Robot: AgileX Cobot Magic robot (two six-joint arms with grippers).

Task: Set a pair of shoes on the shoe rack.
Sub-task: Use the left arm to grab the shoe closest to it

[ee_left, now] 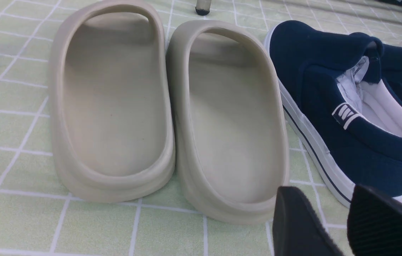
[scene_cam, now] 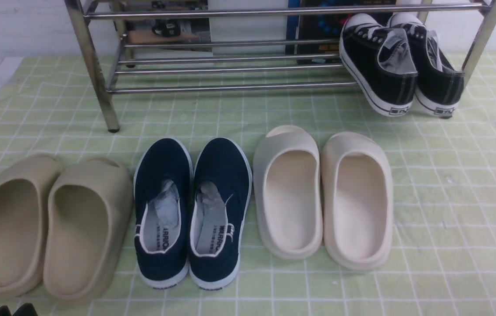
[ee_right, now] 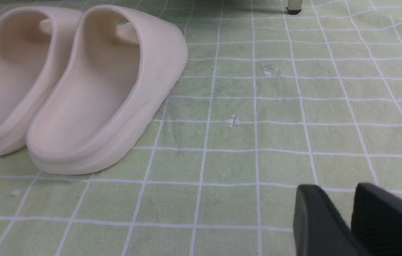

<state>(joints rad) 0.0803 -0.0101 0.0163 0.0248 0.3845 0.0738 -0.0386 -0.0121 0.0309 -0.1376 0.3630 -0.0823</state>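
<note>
Left hand [ee_left: 323,193] hangs low and empty, jaws partly apart, near the heels of the beige slides. Right hand [ee_right: 335,188], jaws slightly parted, holds nothing. The shoe rack [scene_cam: 94,68] carries black sneakers [scene_cam: 379,66] at its right end. On the counter's green checked cloth [scene_cam: 449,197], the navy pair sits before the rack, between beige slides [scene_cam: 85,228] and cream slides [scene_cam: 289,197].

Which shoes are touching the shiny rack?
The black lace-up sneakers, tilted heels-down against the rack's bars at its right end. The navy slip-ons, tan slides and cream slides all lie flat on the green cloth, apart from it.
</note>
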